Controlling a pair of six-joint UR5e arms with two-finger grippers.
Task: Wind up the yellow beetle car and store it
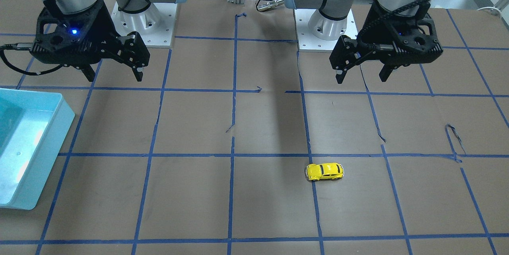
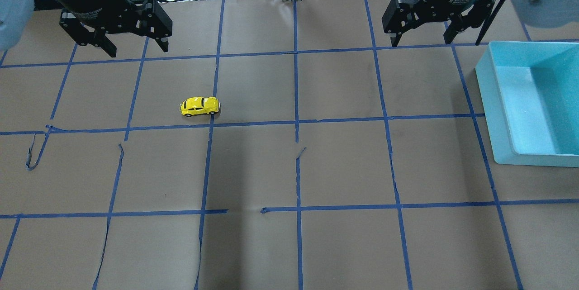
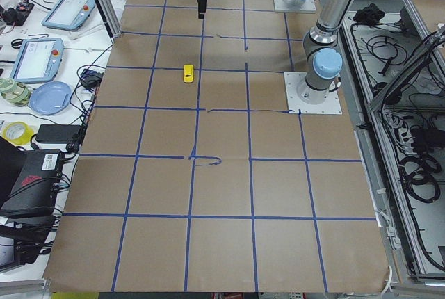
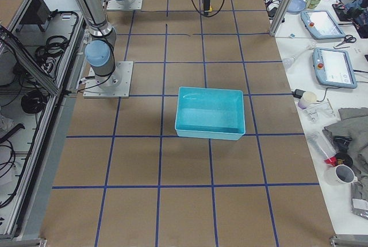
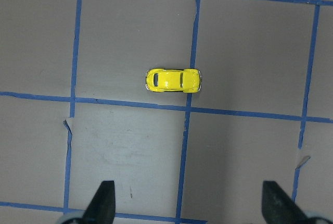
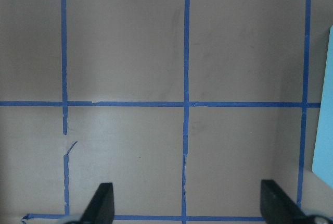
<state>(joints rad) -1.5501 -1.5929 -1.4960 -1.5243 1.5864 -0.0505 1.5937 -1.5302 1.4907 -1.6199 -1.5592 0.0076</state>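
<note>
Teal bin (image 2: pixel 493 109) sits on brown paper (image 2: pixel 339 168) near the bench end on the robot's right. Blue tape grid (image 2: pixel 296 100) across the paper, torn in spots. Beyond the bench edge opposite the robot: tablet (image 3: pixel 36 58), blue plate (image 3: pixel 50 97), yellow tape roll (image 3: pixel 17 132), mug (image 4: pixel 343 174).

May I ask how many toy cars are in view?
1. The yellow beetle car stands on its wheels on the table's left-arm side, beside a blue tape crossing. The teal bin holds none; nothing appears hidden.
</note>
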